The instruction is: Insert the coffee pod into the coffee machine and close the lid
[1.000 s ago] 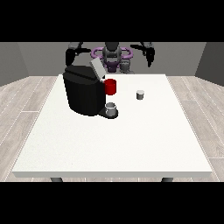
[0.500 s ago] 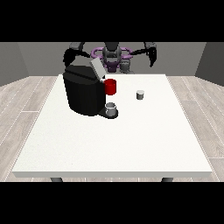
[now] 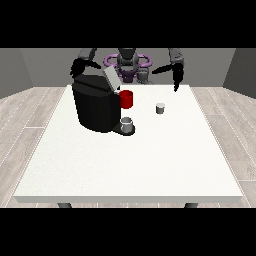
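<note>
Near the table's (image 3: 125, 165) far edge, your hand at the view's right (image 3: 177, 75) had dropped from raised toward the coffee pod (image 3: 160, 108), fingers hanging straight. The pod sat untouched right of the coffee machine (image 3: 96, 102), lid (image 3: 111, 78) up.

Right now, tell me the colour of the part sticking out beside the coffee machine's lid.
Red; the part shows in the front view.

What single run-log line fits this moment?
pod: on table, untouched | machine: lid up | hand at view's right: above table, off pod
</note>
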You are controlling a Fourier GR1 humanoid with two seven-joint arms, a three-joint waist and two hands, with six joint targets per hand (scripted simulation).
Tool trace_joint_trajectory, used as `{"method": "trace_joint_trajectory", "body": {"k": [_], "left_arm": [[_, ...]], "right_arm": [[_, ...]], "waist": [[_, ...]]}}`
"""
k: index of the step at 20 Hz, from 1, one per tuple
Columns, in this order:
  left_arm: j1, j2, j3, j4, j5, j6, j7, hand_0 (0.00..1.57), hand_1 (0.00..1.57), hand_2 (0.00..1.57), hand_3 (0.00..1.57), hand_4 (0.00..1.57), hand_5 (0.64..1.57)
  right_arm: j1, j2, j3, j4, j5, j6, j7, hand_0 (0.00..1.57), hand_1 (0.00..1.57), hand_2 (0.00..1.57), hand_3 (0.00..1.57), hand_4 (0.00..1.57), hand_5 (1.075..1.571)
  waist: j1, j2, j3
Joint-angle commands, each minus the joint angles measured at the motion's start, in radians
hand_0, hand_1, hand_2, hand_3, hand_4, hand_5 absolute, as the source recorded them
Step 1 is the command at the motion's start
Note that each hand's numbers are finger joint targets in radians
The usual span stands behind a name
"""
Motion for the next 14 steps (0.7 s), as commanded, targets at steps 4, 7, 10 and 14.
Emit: {"method": "trace_joint_trajectory", "body": {"k": [4, 7, 10, 14], "left_arm": [[-0.120, 0.027, 0.032, 0.192, -0.041, 0.011, 0.009, 0.00, 0.00, 0.00, 0.00, 0.00, 1.571], [-0.153, 0.034, 0.034, 0.292, -0.074, 0.024, -0.041, 0.00, 0.00, 0.00, 0.00, 0.00, 1.571], [-0.200, 0.059, 0.041, 0.342, -0.083, 0.007, -0.024, 0.00, 0.00, 0.00, 0.00, 0.00, 1.571], [-0.238, 0.058, 0.004, 0.385, -0.157, 0.043, -0.040, 0.00, 0.00, 0.00, 0.00, 0.00, 1.571]], "right_arm": [[-0.093, -0.005, 0.002, 0.027, 0.002, -0.019, 0.036, 0.00, 0.00, 0.00, 0.00, 0.33, 1.571], [-0.093, 0.017, 0.064, -0.003, 0.019, -0.098, 0.069, 0.00, 0.00, 0.00, 0.00, 0.36, 1.571], [-0.147, -0.028, -0.015, 0.050, -0.010, -0.027, 0.090, 0.00, 0.00, 0.00, 0.00, 0.37, 1.571], [-0.161, 0.001, 0.008, 0.108, 0.055, -0.087, 0.055, 0.00, 0.00, 0.00, 0.00, 0.41, 1.571]], "waist": [[-0.013, 0.070, -0.0002], [-0.033, 0.088, -0.0005], [-0.025, 0.109, -0.0002], [-0.012, 0.126, -0.0002]]}}
